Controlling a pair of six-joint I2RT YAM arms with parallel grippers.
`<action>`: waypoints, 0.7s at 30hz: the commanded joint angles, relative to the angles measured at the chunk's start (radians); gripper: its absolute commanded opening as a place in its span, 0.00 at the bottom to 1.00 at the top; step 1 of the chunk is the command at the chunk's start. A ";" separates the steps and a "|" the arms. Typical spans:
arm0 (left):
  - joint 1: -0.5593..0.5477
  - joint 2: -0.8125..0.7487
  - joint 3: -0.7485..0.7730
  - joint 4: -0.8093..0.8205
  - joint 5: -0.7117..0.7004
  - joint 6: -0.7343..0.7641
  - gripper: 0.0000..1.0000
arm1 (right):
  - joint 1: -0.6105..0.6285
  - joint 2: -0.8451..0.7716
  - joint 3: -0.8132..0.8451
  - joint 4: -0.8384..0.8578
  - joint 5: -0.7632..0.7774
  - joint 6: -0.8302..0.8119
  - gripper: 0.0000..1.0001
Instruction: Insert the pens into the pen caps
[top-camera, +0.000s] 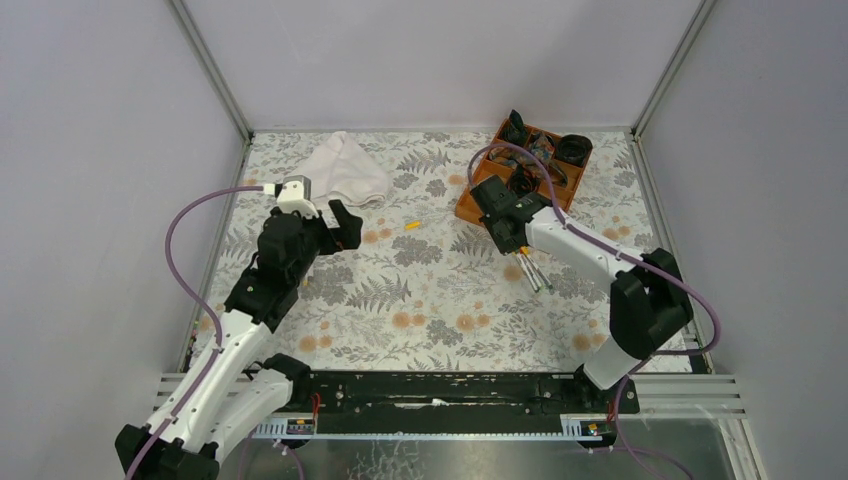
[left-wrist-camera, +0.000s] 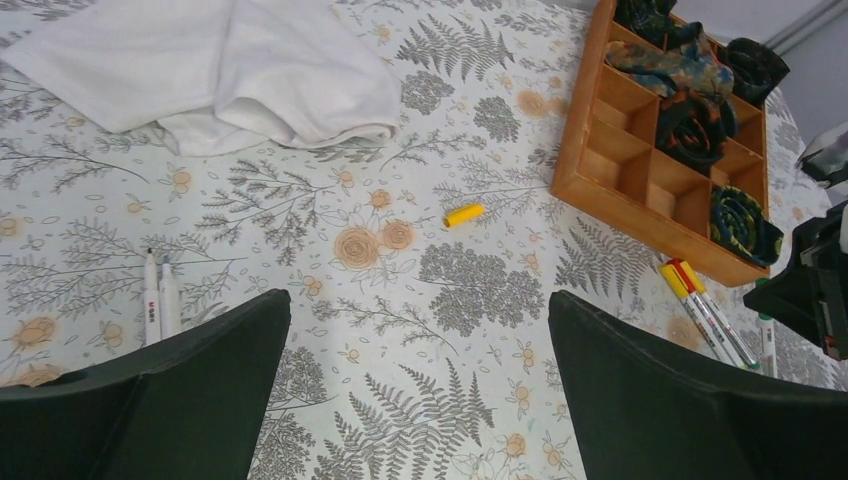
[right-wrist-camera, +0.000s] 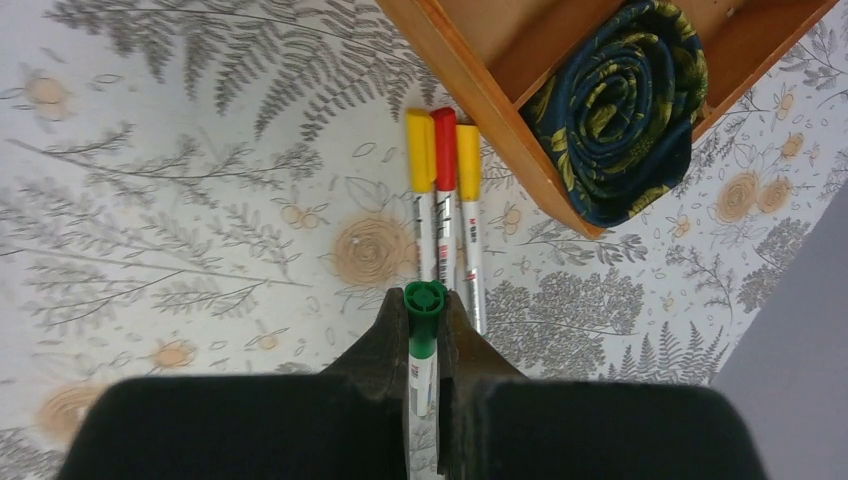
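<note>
My right gripper (right-wrist-camera: 424, 300) is shut on a white pen with a green cap (right-wrist-camera: 423, 322), held just above the table. Three capped pens (right-wrist-camera: 444, 200), with yellow, red and yellow caps, lie side by side right in front of it, beside the wooden organiser (right-wrist-camera: 480, 90). A loose yellow pen cap (left-wrist-camera: 463, 214) lies mid-table, also seen from above as the yellow cap (top-camera: 411, 226). Two uncapped white pens (left-wrist-camera: 158, 300) lie left of my left gripper (left-wrist-camera: 420, 300), which hangs open over bare cloth with nothing between its fingers. From above, the left gripper (top-camera: 335, 228) is left of the cap.
A crumpled white cloth (top-camera: 345, 168) lies at the back left. The wooden organiser (top-camera: 470, 205) at the back right holds dark rolled bands (left-wrist-camera: 742, 215). The right arm (top-camera: 590, 250) reaches in from the right. Grey walls close the table's sides.
</note>
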 joint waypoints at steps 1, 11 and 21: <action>0.003 -0.017 0.017 0.001 -0.072 -0.004 1.00 | -0.036 0.049 0.036 -0.016 0.009 -0.083 0.00; 0.003 -0.009 0.020 -0.006 -0.078 -0.004 1.00 | -0.041 0.189 0.109 0.035 -0.047 -0.119 0.00; 0.003 0.001 0.025 -0.012 -0.082 -0.005 1.00 | -0.042 0.306 0.174 0.028 -0.062 -0.124 0.03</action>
